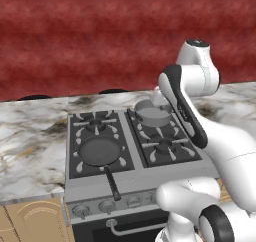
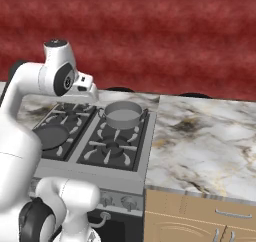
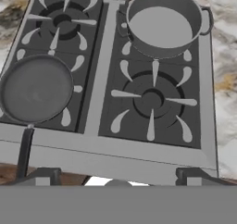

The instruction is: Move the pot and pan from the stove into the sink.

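Grey pot (image 3: 163,21) (back-right burner)

arm raised, hand (image 3: 118,174) open, fingers spread wide.

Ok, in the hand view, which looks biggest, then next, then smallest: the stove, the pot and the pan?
1. The stove, by far.
2 and 3. The pot and the pan look about alike across, so I won't rank them. The pan's long handle runs out of the picture.
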Tool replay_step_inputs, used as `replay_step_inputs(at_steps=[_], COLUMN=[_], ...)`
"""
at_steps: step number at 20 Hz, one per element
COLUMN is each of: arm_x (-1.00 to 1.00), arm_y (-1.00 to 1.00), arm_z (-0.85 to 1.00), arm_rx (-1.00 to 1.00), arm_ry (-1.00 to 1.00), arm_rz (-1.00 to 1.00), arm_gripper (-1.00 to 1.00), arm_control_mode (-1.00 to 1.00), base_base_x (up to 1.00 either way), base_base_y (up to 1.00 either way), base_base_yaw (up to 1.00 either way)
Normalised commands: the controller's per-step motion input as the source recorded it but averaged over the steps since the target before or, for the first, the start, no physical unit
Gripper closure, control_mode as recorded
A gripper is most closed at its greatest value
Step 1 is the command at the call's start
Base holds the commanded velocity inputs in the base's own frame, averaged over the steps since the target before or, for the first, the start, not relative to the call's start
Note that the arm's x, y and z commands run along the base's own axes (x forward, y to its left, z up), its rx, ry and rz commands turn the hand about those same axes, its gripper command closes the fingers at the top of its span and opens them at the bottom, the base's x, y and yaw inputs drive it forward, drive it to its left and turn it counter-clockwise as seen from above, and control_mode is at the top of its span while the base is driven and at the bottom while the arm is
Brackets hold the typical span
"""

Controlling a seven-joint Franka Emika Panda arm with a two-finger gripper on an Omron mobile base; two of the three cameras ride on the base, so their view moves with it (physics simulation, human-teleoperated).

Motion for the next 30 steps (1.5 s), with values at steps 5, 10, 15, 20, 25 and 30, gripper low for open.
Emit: replay_step_inputs(at_steps=[5,10,15,20,25,30], arm_x=[-0.53,-0.39,-0.16,-0.01,0.0,0.0], arm_y=[0.19,0.37,0.48,0.48,0.43,0.32], arm_z=[0.0,-0.02,-0.07,-0.1,-0.14,-0.16], arm_rx=[0.0,0.01,0.01,0.02,0.02,0.02], arm_ry=[-0.06,-0.04,0.0,0.0,0.0,0.0], arm_rz=[0.06,0.06,0.05,0.03,0.02,0.02], arm_gripper=[-1.0,-1.0,-1.0,-1.0,-1.0,-1.0], arm_control_mode=[-1.0,-1.0,-1.0,-1.0,-1.0,-1.0], base_base_x=[0.0,0.0,0.0,0.0,0.0,0.0], base_base_y=[0.0,0.0,0.0,0.0,0.0,0.0], base_base_yaw=[0.0,0.0,0.0,0.0,0.0,0.0])
